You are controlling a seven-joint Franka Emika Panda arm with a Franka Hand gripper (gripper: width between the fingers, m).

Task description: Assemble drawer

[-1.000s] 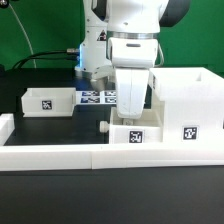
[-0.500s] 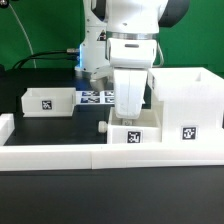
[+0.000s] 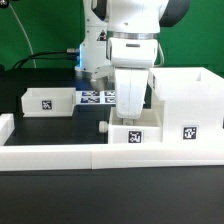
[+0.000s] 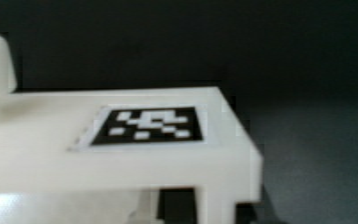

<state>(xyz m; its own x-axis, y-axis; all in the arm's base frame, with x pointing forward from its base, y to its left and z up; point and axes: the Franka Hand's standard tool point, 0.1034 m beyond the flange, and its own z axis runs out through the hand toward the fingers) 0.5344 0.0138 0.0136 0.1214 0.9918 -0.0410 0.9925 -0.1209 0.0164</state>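
A small white open-top tray [image 3: 133, 133] with a square tag stands against the low front wall, beside the tall white box shell [image 3: 185, 98] on the exterior view's right. My gripper [image 3: 131, 119] reaches straight down onto this tray, its fingers closed on the tray's wall. In the wrist view the tray [image 4: 87, 165] and its tag take up the lower left. The dark fingertips [image 4: 179, 205] sit on either side of a narrow white strip of wall, with the gripper [image 4: 217, 208] shut on it. A second small tray [image 3: 47, 100] stands alone at the exterior view's left.
The long low white border wall [image 3: 70, 156] runs along the front. The marker board [image 3: 98, 97] lies behind the gripper, by the robot's base. A small white knob sticks out from the held tray's left side.
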